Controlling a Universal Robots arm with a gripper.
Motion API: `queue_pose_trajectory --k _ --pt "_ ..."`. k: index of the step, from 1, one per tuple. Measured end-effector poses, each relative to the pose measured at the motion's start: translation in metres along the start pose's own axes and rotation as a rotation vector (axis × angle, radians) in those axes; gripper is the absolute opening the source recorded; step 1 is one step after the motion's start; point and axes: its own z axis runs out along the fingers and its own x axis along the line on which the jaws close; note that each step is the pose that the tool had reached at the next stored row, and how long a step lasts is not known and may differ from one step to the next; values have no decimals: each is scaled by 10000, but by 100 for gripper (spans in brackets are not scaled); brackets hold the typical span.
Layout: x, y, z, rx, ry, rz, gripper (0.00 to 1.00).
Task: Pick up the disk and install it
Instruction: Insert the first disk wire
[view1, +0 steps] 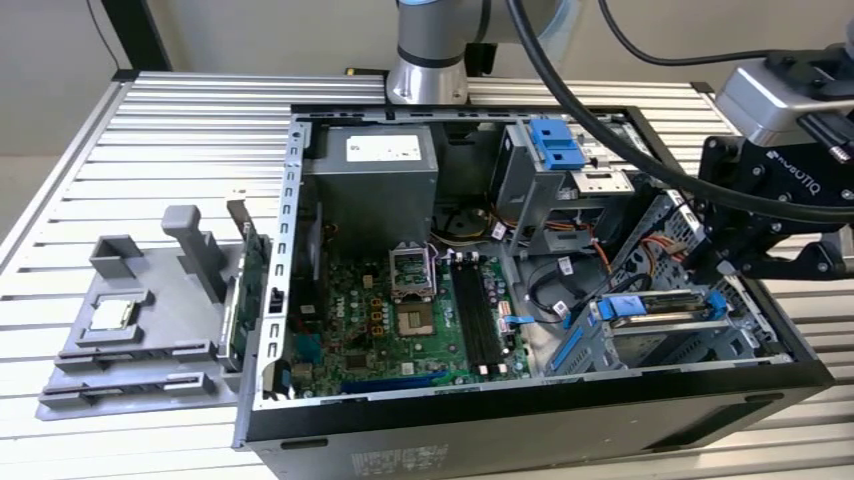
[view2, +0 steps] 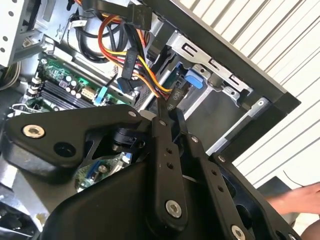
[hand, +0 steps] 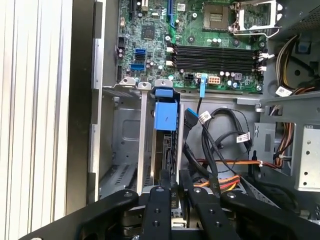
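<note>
Down at the near edge of the exterior view, the case (view1: 534, 425) shows its black side wall along the slatted table (view1: 174, 130). Just behind that wall, at that view's right, is the action: the disk (view1: 661, 307) stands on edge inside the grey cage (view1: 627, 352), with blue rails at both ends. And the claw (hand: 173, 176) is up above it. In both wrist views the two black fingers (hand: 159, 200) are drawn close together, above the disk's near end, while its blue tab (hand: 166, 114) sits at the far end of the slot. Just beside the cage, orange and black cables (hand: 220, 167) loop through the neighbouring bay. Moving further in, the green board (view1: 400, 320) lies flat on the case floor, with its long black memory slots (hand: 215, 52) in a row and the socket (view1: 407, 270) near them. Over at the exterior view's left, just beside the case, a grey tray (view1: 134, 370) sits on the table with a small square chip (view1: 111, 314) resting on it. Deeper still comes the grey power box (view1: 374, 180) with its white sticker, then a blue bracket (view1: 551, 145) to its right in that view. At the very back the arm's base (view1: 430, 60) rises from the table. One more thing: in the second wrist view a person's hand (view2: 300, 196) shows past the case's outer wall, blurred.
</note>
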Motion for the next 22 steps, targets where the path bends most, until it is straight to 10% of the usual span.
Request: queue_pose_trajectory --k 22 --pt "-1 0 48 1 1 6 0"
